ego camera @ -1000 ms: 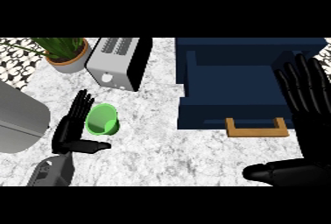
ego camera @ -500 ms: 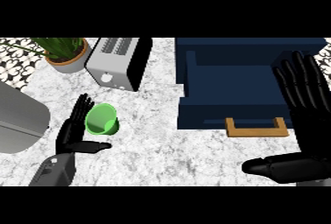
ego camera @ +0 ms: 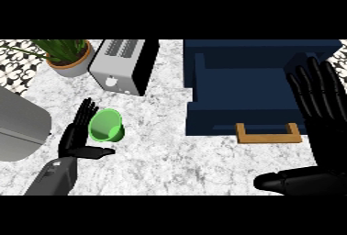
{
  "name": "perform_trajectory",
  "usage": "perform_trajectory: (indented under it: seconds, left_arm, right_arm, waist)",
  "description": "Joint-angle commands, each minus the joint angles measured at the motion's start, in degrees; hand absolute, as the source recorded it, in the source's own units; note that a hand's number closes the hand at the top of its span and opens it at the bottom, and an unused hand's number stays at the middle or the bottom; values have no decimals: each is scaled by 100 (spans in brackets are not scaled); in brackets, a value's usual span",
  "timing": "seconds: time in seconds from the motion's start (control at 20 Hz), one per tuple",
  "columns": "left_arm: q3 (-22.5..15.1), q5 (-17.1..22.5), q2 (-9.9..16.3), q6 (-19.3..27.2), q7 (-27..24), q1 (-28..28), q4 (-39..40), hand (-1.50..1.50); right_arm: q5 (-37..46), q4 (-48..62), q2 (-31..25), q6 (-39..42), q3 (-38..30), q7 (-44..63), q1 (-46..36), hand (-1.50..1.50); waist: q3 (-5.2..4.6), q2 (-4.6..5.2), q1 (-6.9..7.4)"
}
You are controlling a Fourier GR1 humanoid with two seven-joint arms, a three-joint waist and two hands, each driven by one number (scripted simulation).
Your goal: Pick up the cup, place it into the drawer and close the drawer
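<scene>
Head view, marble counter: green cup, standing upright with its mouth showing, left of centre on the counter; left hand, fingers straight and open, set just against the cup's left side, thumb reaching under it along the counter; dark blue drawer, pulled open at upper right, wooden handle on its front edge, well apart from the cup; right hand, open with fingers straight and pointing up, at the right edge over the drawer's right side, holding nothing; silver toaster, upper centre-left, above the cup; potted plant, upper left corner beside the toaster; grey rounded appliance, left edge, near the left hand
</scene>
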Motion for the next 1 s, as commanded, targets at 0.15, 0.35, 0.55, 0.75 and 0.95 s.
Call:
perform_trajectory:
  seconds: [0.15,0.35,0.55,0.75,0.95]
  left_arm:
    - [59,-111,-90,-59,-732,-420,901,-150]
    - [36,-45,-177,-142,-497,-528,851,-150]
    - [164,49,-144,-308,-773,-490,1151,-150]
    - [191,153,-91,-761,-615,-556,1118,-150]
    - [92,145,-166,-1282,-700,-415,1062,-150]
  right_arm:
    - [-331,-4,-153,315,-194,-92,254,-150]
    - [-17,186,22,-33,-35,20,-228,-150]
    - [-132,-3,-13,138,-83,-136,136,-150]
    - [103,-263,199,-71,212,-19,261,-150]
    - [-224,9,-115,248,-150,-64,177,-150]
  waist:
    - [-6,22,-54]
    - [-4,13,-18]
    - [-7,23,-49]
    - [-8,22,-59]
    - [-7,30,-53]
